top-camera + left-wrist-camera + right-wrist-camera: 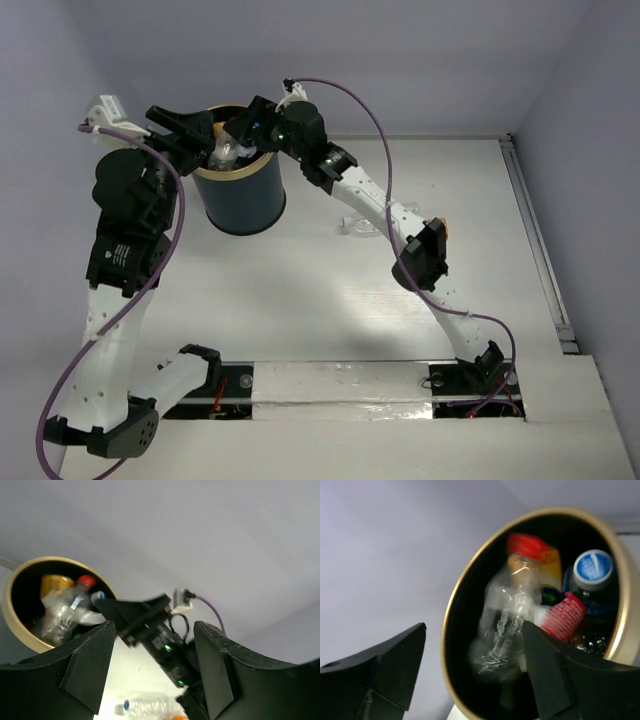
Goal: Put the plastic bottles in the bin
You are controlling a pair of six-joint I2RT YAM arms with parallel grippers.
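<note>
- While lavender walls [420, 60] back the white tabletop [300, 300], the navy bin [240, 195] stands far-left, holding plastic bottles [510, 610].
- Both the left fingers [90, 665] and right fingers [550, 680] are spread, empty, over its rim.
- One clear bottle [150, 706] lies outside.

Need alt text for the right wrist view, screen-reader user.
Looking down into the gold-rimmed bin: inside are a blurred red-capped clear bottle, a blue-capped bottle and another red cap. The right gripper is open and empty in the foreground, against a pale wall.
</note>
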